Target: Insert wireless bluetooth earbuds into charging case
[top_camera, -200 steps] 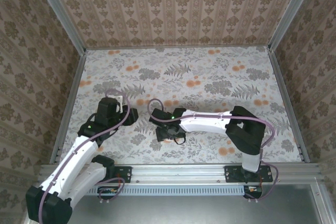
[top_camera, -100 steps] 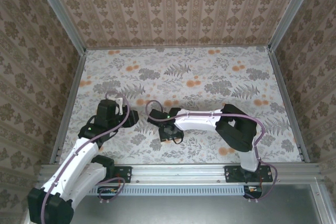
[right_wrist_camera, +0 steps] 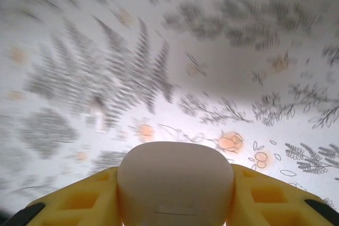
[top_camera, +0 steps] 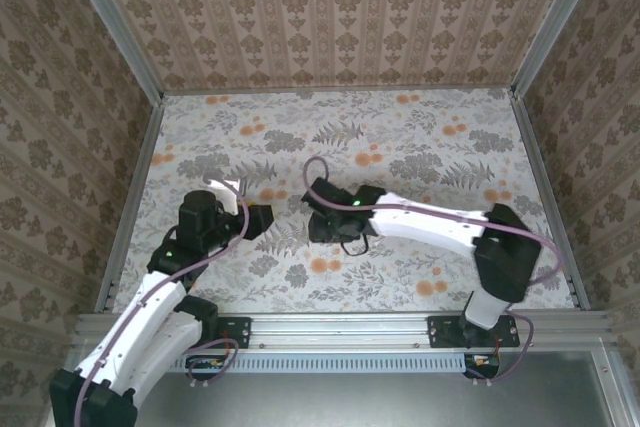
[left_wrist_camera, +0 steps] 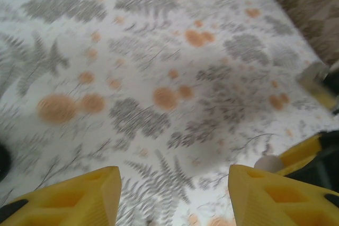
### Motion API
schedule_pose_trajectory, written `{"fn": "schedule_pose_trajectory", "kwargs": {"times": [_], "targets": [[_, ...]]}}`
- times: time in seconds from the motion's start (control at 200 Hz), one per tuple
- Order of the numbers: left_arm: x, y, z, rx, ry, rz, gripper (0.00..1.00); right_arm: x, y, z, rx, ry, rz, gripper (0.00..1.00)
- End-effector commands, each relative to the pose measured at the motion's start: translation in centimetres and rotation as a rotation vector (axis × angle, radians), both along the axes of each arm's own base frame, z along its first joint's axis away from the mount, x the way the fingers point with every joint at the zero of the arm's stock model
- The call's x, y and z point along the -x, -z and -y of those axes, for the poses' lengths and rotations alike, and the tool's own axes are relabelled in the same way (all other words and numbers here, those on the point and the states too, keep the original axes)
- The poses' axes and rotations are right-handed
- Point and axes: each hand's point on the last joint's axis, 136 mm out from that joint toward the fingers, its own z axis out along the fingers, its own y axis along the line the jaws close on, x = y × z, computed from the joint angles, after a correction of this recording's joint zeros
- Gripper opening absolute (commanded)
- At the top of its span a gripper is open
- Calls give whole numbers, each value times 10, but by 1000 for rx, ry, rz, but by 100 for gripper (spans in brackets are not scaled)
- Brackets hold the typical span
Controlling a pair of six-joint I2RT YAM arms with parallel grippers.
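Note:
The white charging case (right_wrist_camera: 175,183) fills the gap between the yellow fingers (right_wrist_camera: 79,197) of my right gripper (right_wrist_camera: 175,197), which is shut on it and holds it just above the flowered table. From above, that gripper (top_camera: 322,225) sits near the table's middle. My left gripper (top_camera: 262,219) is just to its left, pointing at it. In the left wrist view the left gripper (left_wrist_camera: 172,194) stands open with only tablecloth between its fingers. A pale rounded bit (left_wrist_camera: 269,163) beside yellow shapes shows past its right finger. I cannot make out the earbuds; both wrist views are blurred.
The table (top_camera: 400,147) carries a grey fern and orange flower print. Patterned walls and metal rails (top_camera: 135,207) close it in on three sides. A dark blob (left_wrist_camera: 2,160) sits at the left wrist view's left edge.
The right arm has swung up and to the right, and its jaws have closed onto the white case. The left gripper has shifted slightly right, its opening unchanged.

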Motion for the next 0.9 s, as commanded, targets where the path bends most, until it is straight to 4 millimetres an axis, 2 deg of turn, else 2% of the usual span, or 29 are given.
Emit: {"fn": "schedule_pose_trajectory", "kwargs": {"times": [0.0, 0.085, 0.115, 0.14, 0.295, 0.395, 0.55, 0.745, 0.895], "targets": [[5, -49, 28, 49, 111, 243, 57, -21, -68, 4, -165, 56, 138, 36], [11, -68, 41, 43, 125, 371, 59, -30, -100, 12, -299, 116, 187, 35], [15, -75, 47, 54, 135, 417, 59, -33, -103, 14, -326, 137, 194, 35], [18, -81, 52, 61, 144, 458, 60, -33, -120, 19, -376, 151, 218, 35], [38, -98, 95, 81, 242, 617, 61, -38, -148, 31, -498, 204, 247, 34], [41, -108, 118, 121, 282, 661, 63, -37, -155, 30, -539, 206, 241, 34], [32, -126, 134, 221, 268, 687, 62, -34, -162, 26, -597, 205, 218, 34], [15, -131, 134, 291, 218, 651, 54, -31, -166, 26, -629, 205, 213, 34], [12, -130, 136, 327, 229, 628, 50, -30, -169, 27, -641, 204, 216, 34]]}}
